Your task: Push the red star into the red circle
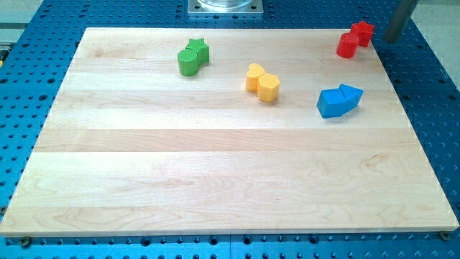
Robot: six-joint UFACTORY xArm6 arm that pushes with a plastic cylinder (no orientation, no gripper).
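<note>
The red star (363, 32) sits near the board's top right corner. The red circle (347, 47) lies just below and left of it, touching it. My tip (392, 38) is the lower end of the dark rod at the view's top right, just right of the red star, with a small gap between them.
A green circle (188, 62) and a green star (198, 49) touch at the top left. Two yellow blocks (262, 81) sit together near the middle. Two blue blocks (339, 100) sit together at the right. The wooden board (215, 173) lies on a blue perforated table.
</note>
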